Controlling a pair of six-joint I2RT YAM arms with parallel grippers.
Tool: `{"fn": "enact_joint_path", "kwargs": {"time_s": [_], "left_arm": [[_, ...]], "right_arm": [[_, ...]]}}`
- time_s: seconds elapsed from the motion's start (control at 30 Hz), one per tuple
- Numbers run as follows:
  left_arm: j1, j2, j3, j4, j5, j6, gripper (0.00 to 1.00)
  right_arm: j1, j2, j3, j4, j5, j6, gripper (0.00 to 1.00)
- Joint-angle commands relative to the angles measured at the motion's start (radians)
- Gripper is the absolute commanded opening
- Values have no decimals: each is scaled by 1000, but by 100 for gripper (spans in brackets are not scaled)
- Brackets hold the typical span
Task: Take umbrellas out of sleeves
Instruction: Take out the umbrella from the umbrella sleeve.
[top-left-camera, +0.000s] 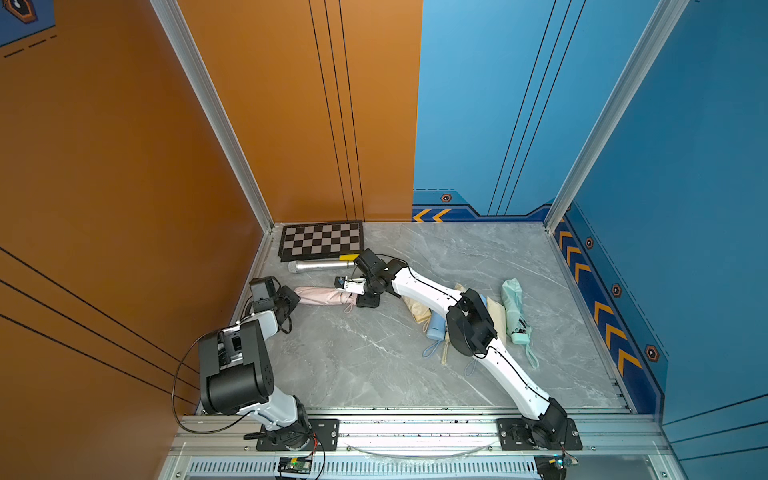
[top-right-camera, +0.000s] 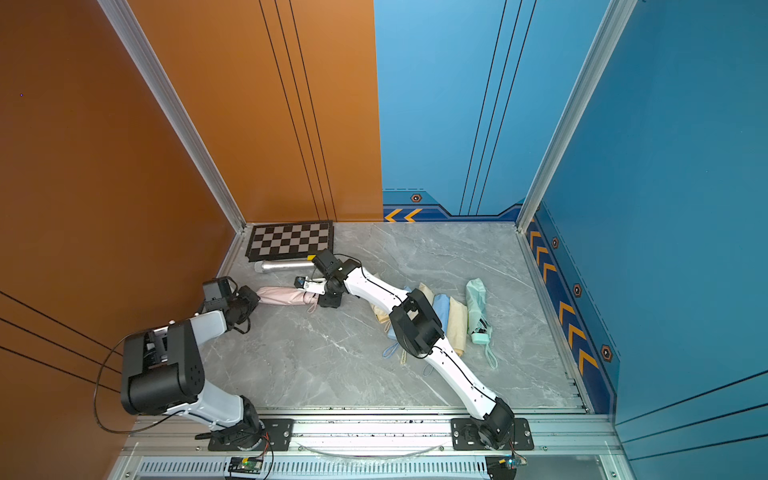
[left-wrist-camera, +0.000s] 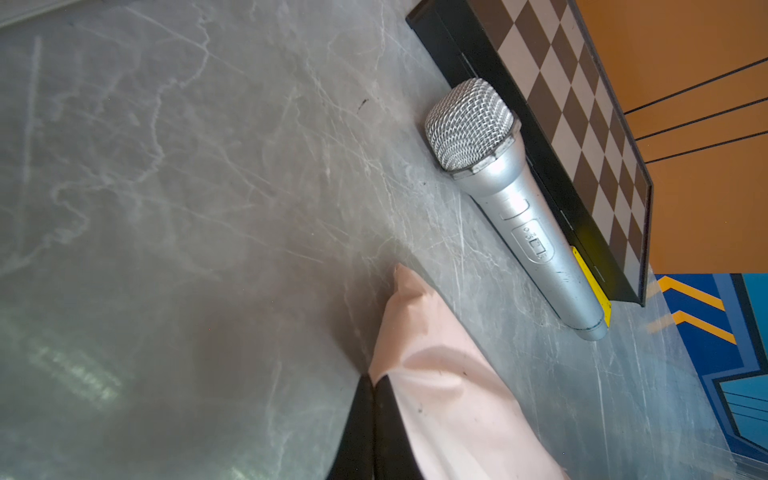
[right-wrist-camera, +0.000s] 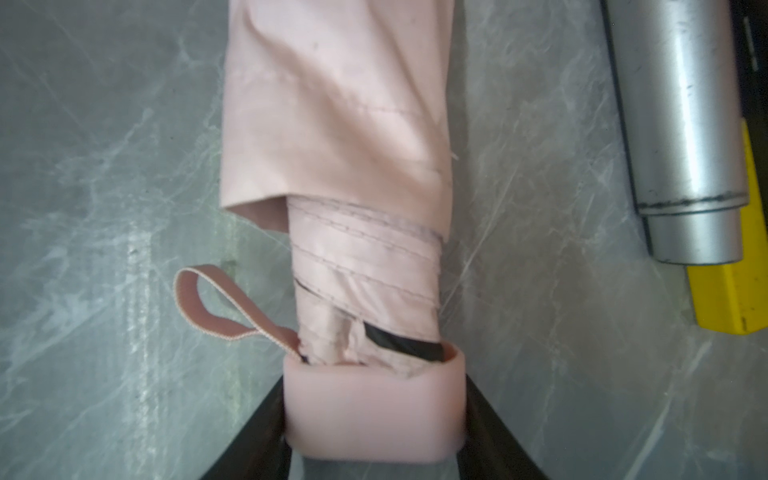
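Note:
A pink sleeve (top-left-camera: 320, 296) (top-right-camera: 282, 295) lies at the table's back left with a pink umbrella (right-wrist-camera: 365, 282) partly out of its mouth. My left gripper (left-wrist-camera: 372, 380) (top-left-camera: 293, 301) is shut on the closed end of the pink sleeve (left-wrist-camera: 449, 399). My right gripper (right-wrist-camera: 374, 415) (top-left-camera: 368, 300) is shut on the umbrella's stubby pink handle (right-wrist-camera: 374, 407), one black finger on each side. The pleated bundle shows between the handle and the sleeve's hem (right-wrist-camera: 336, 104). Its wrist cord (right-wrist-camera: 208, 303) loops out to one side.
A silver microphone (top-left-camera: 320, 266) (left-wrist-camera: 519, 199) and a yellow block (right-wrist-camera: 735, 291) lie just behind the sleeve, in front of a checkerboard (top-left-camera: 322, 240). Under my right arm lie cream (top-left-camera: 415, 307) and light blue (top-left-camera: 438, 328) bundles, with a mint umbrella (top-left-camera: 515, 309) further right.

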Motion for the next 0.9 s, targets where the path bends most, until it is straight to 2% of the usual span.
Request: {"fn": "enact_joint_path", "kwargs": {"time_s": [0.0, 0.87], "left_arm": [[19, 9, 27, 11, -3, 33, 0], [42, 27, 43, 12, -23, 54, 0]], "right_arm": [[1, -9, -42, -39, 48, -32, 28], [-24, -47, -95, -39, 49, -68, 27]]}}
